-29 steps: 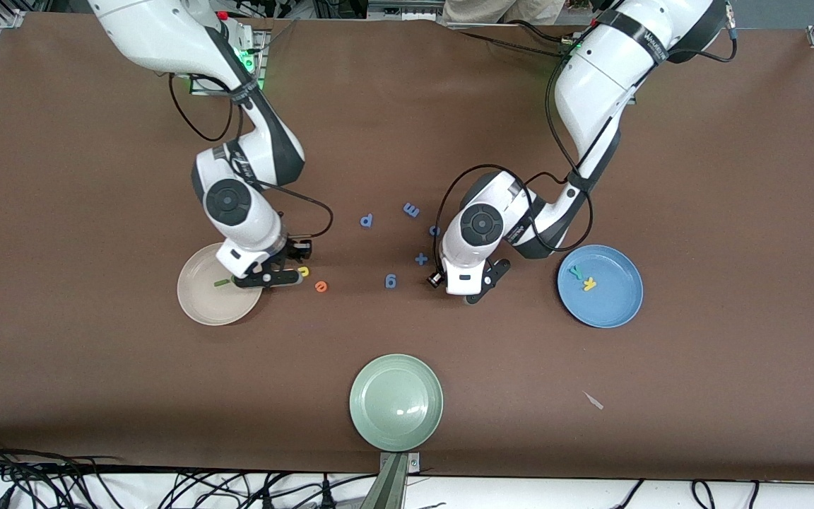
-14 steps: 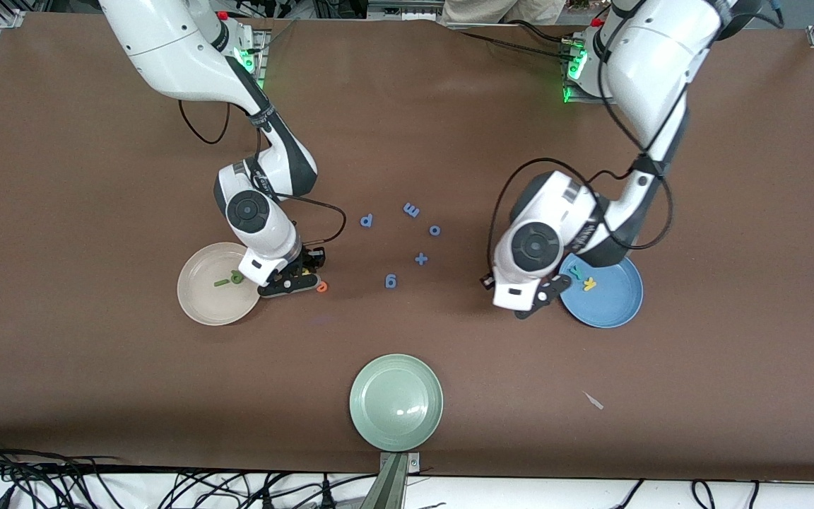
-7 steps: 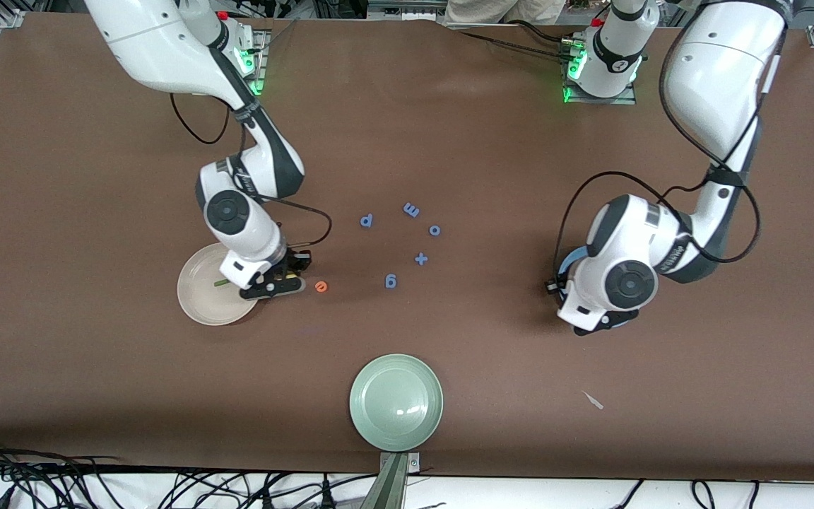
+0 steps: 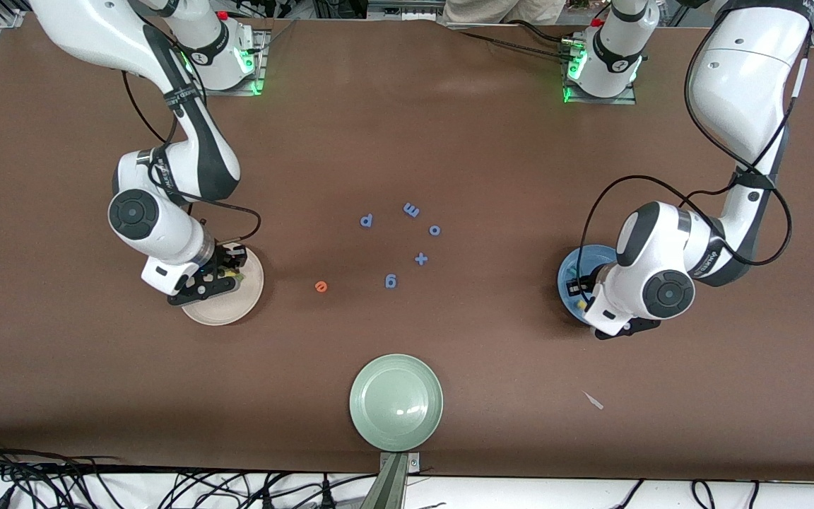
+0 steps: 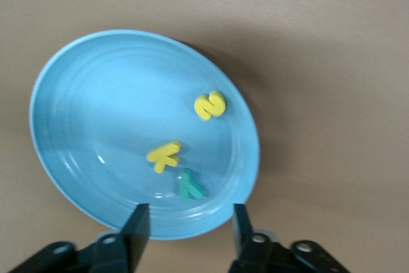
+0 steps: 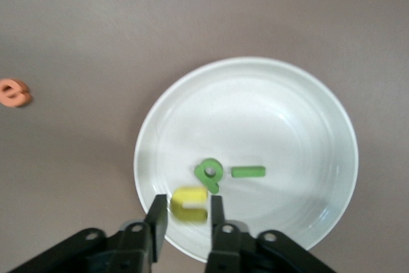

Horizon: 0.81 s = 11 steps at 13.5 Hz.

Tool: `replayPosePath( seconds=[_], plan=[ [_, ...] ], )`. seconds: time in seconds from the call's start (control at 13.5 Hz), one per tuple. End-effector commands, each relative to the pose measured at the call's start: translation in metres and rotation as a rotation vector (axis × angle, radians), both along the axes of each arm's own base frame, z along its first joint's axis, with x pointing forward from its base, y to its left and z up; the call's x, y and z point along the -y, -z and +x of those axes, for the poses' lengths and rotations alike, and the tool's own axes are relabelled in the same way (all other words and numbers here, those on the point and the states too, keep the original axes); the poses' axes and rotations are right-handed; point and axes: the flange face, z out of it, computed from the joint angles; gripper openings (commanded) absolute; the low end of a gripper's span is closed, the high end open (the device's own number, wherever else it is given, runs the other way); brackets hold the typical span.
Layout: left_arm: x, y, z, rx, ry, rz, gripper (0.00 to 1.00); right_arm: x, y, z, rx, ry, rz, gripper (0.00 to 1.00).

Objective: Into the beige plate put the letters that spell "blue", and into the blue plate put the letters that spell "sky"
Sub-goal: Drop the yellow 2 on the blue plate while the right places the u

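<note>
Three letters, yellow s (image 5: pixel 209 104), yellow k (image 5: pixel 164 155) and teal y (image 5: pixel 189 184), lie in the blue plate (image 5: pixel 83 94), under the left claw (image 5: pixel 187 222), which hangs empty with jaws apart. Over the beige plate (image 6: pixel 287 107), the right claw (image 6: pixel 187 212) has just let go of the u (image 6: pixel 188 204) above the b (image 6: pixel 209 173) and l (image 6: pixel 248 171). Only the orange e (image 4: pixel 320 286) is left on the surface (image 4: pixel 449 141), between that plate and the blue letters (image 4: pixel 400 240). It looks light, stiff and small; pinching across its flat sides seems best.
</note>
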Motion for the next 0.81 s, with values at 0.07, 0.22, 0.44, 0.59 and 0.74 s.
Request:
replayPosePath(
  seconds=[0.07, 0.22, 0.44, 0.59, 0.74],
  plan=[
    [0.018, -0.058, -0.004, 0.039, 0.039, -0.01, 1.0, -0.021, 0.003, -0.009, -0.001, 0.083, 0.011, 0.53],
    [0.025, -0.098, -0.01, 0.069, 0.062, -0.007, 1.0, -0.048, 0.002, -0.01, 0.005, 0.165, 0.026, 0.53],
    [0.042, -0.151, -0.025, 0.104, 0.108, -0.008, 1.0, -0.1, 0.015, -0.002, 0.008, 0.288, 0.042, 0.53],
    [0.042, -0.191, -0.031, 0.105, 0.192, -0.023, 1.0, -0.133, 0.024, 0.001, 0.017, 0.35, 0.059, 0.53],
    [0.035, -0.232, -0.039, 0.088, 0.257, -0.053, 1.0, -0.154, 0.032, 0.002, 0.038, 0.38, 0.076, 0.53]
  ],
)
